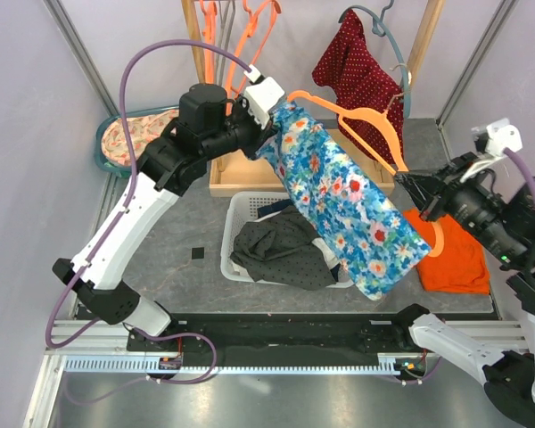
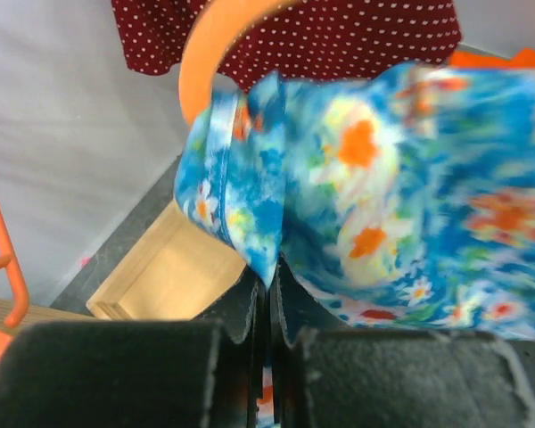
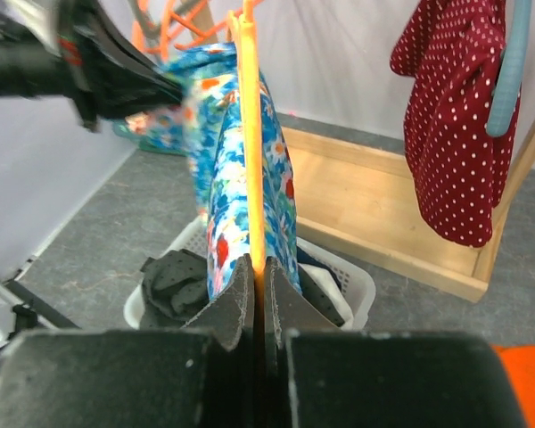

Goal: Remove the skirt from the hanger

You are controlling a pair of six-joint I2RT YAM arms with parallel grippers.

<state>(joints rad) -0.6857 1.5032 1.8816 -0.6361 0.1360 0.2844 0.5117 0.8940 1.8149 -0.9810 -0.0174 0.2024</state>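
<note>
Pinching the upper edge of the skirt point(image 2: 383, 178), the left tool point(image 2: 266, 281) has its two pads pressed together on a fold of the blue flowered cloth, right beside the rounded end of the orange hanger point(image 2: 205, 62). Across from it, the right tool point(image 3: 259, 281) is clamped on the thin orange frame of the hanger and holds it up in the air, seen edge-on from that wrist.

Between the two arms the skirt hangs at a slant, its top corner up by the left tool and its hem down over the white basket point(image 1: 241, 209), which holds a heap of dark clothes point(image 1: 281, 250). From above, one arm of the hanger runs bare above the cloth, while the end near the left tool looks tucked into the skirt. How much of the waistband is caught there I cannot tell.

To my eye the job is at the grasping stage: both holds are made, but the skirt is not yet off. What is left is to draw cloth and hanger apart, then set the skirt down.

Further out, an orange cloth point(image 1: 459, 259) lies on the table point(image 1: 178, 223), and a red spotted garment point(image 1: 357, 62) hangs on the wooden rack point(image 1: 236, 178) at the back.
</note>
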